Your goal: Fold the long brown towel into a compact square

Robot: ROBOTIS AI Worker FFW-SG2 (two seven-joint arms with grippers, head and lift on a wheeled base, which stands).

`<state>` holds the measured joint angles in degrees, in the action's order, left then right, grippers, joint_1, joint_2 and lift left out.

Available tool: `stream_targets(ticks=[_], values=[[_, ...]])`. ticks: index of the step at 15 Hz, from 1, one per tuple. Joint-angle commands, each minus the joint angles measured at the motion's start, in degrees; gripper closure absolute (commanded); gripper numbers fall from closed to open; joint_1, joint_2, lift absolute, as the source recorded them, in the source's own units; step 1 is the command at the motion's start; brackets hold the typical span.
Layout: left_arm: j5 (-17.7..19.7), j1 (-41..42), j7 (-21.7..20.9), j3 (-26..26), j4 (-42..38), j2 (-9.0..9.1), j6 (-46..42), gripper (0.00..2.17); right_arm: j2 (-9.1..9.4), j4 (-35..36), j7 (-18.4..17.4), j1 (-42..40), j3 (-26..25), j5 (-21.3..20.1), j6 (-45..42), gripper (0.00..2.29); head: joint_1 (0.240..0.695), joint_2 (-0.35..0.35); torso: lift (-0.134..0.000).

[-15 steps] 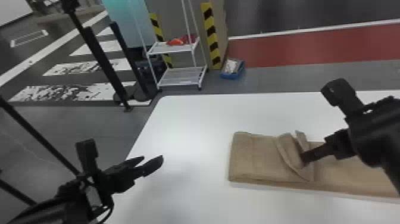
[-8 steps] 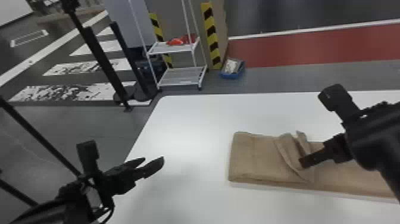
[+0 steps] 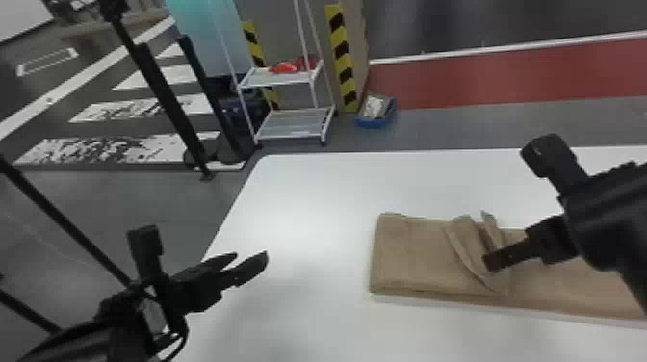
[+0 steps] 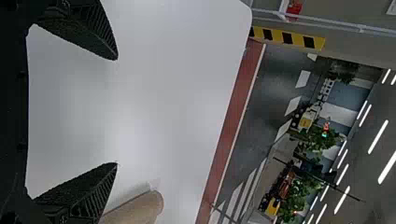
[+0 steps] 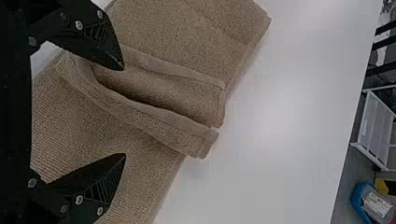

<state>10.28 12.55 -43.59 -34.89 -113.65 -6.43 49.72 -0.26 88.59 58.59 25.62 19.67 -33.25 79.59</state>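
Note:
My right gripper [image 3: 496,260] is over the brown towel [image 3: 419,255], close to a raised, rumpled flap near the middle of the cloth. In the right wrist view the right gripper [image 5: 125,112] is open, one finger beside the loose folded edges of the towel [image 5: 187,42] and the other above its flat part. The towel's left portion lies folded in a flat rectangle; the rest runs off to the right under the arm. My left gripper [image 3: 252,257] is parked at the table's left edge; in the left wrist view the left gripper [image 4: 116,112] stands open with nothing between its fingers.
The white table [image 3: 308,202] carries the towel. Past its far edge stand a white shelf cart [image 3: 293,120] and a blue bin [image 3: 375,113] on the floor. Black posts [image 3: 163,96] rise beyond the table's left side.
The right gripper has shifted slightly over the towel, its arm moving a little toward the right. The towel and the left arm look unchanged.

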Motion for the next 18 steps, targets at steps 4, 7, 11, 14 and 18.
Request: stream_targets(ticks=[4,7,11,14,18], values=[[0.00,-0.07,-0.01,0.00,0.89,-0.25,-1.06,0.08,0.31,0.97,0.12,0.22,-2.97,2.84,1.23,0.26,0.695,0.350,-0.124],[0.00,0.02,-0.09,0.00,0.89,-0.16,-1.24,0.08,0.31,-0.44,-0.76,0.22,-2.53,4.51,-2.28,0.26,0.695,0.350,-0.124],[0.00,0.19,-0.09,0.00,0.80,0.11,-1.42,0.08,0.31,-4.48,-1.46,0.48,0.55,4.51,-4.74,0.26,0.695,0.350,-0.124],[0.00,0.19,0.17,0.26,0.89,0.11,-1.59,0.08,0.31,-5.45,-1.55,0.48,0.90,6.18,-5.45,0.25,0.695,0.350,-0.124],[0.00,-0.34,0.35,0.35,2.12,-0.33,-2.47,0.08,0.31,-5.45,-1.46,1.54,0.72,4.77,-4.74,0.25,0.695,0.350,-0.124]])
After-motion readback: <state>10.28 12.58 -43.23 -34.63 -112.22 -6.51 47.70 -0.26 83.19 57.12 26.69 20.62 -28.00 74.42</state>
